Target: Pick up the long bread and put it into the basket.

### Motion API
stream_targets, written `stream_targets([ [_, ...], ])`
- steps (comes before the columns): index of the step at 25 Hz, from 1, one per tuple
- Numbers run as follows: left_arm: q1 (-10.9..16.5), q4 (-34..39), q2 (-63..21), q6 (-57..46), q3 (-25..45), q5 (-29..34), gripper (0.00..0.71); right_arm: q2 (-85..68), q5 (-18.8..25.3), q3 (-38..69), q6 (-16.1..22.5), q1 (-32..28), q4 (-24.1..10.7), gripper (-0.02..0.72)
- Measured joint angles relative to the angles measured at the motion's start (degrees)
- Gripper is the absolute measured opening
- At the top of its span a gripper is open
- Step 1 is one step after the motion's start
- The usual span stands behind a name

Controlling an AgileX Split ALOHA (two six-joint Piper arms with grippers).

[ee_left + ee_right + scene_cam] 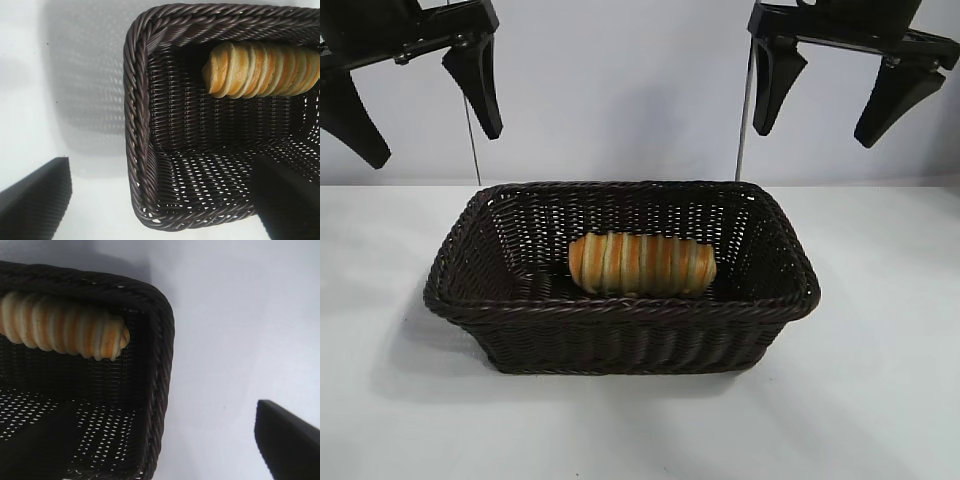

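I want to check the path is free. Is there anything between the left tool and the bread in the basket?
Nothing solid. In the exterior view, only open air separates the raised, open left tool from the bread lying inside the basket.

The basket (620,310) sits on the bench (880,400), about midway between left and right. The long bread (642,264) lies inside the basket on its floor, lengthwise from left to right, close to the far wall and roughly centred between the two end walls. The left pincer (425,115) hangs high above the bench, over the basket's far left corner. The right pincer (828,105) hangs high over the far right corner. Both are well apart from the basket and the bread.
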Motion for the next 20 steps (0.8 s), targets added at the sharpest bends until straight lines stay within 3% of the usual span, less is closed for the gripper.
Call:
stream_targets([
  [20,0.0,0.0,0.0,0.0,0.0,0.0,0.694,0.0,0.0,0.0,1.17,-0.11,0.0,0.685],
])
